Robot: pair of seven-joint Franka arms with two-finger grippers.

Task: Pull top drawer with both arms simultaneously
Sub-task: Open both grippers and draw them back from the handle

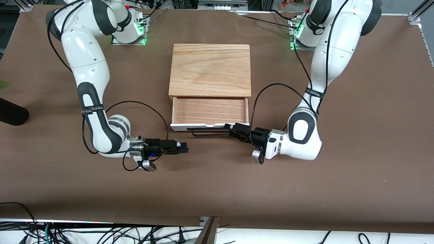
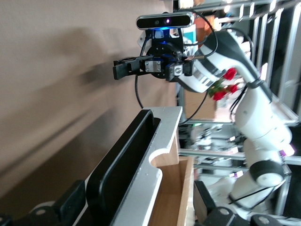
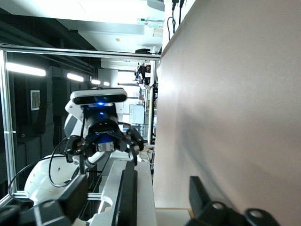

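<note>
Right gripper (image 1: pixel 184 149), fingers apart and empty, low over the table off the bar handle's (image 1: pixel 208 133) end, short of it; left gripper (image 1: pixel 234 130) is open at the other end; top drawer (image 1: pixel 209 111) partly out of the oak box (image 1: pixel 210 69).

Two white arms (image 1: pixel 88 67) with black joint bands and trailing black cables. Small black grippers, left (image 1: pixel 234 130), right (image 1: pixel 181 148). Green lights glow at bases.
</note>
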